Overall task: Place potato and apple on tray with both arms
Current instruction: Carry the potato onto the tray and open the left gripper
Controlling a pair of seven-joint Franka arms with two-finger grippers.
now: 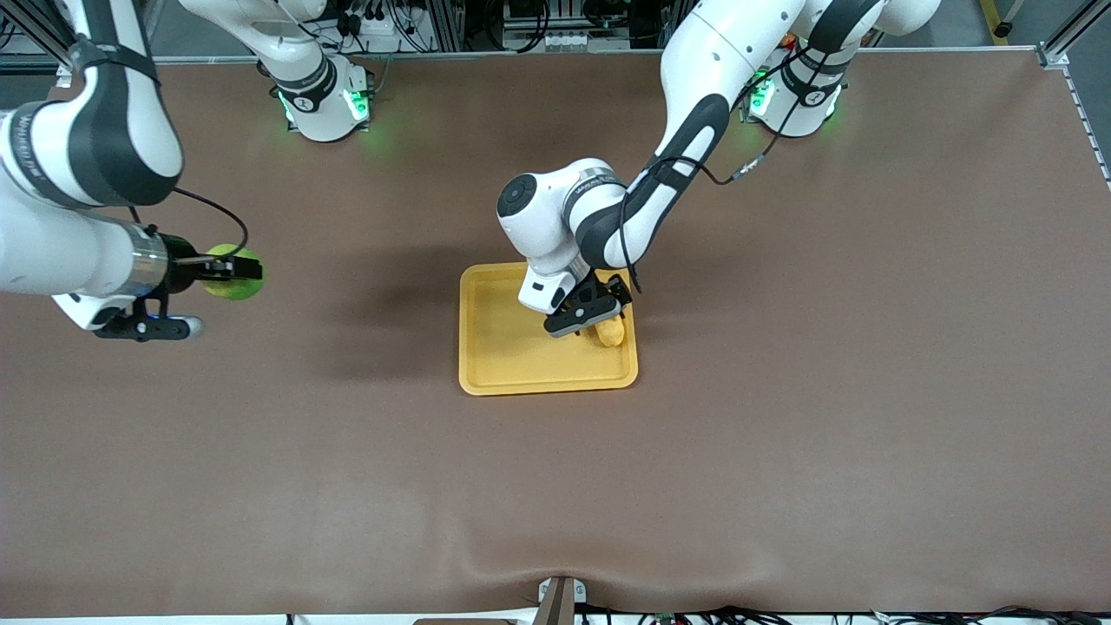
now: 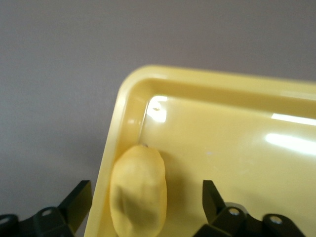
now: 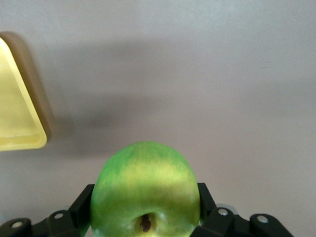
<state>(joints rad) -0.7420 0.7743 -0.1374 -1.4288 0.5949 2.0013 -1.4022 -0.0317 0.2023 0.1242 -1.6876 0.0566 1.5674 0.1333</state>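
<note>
The yellow tray lies mid-table. The tan potato rests in it against the rim toward the left arm's end; in the left wrist view the potato lies along the tray's wall. My left gripper hangs low over it, open, and its fingers stand apart on either side of the potato without touching it. My right gripper is over bare table toward the right arm's end, shut on the green apple. The apple fills the space between the right fingers, stem dimple facing the camera.
Brown table cloth surrounds the tray on all sides. A corner of the tray shows in the right wrist view, some way from the apple. The arms' green-lit bases stand along the table's back edge.
</note>
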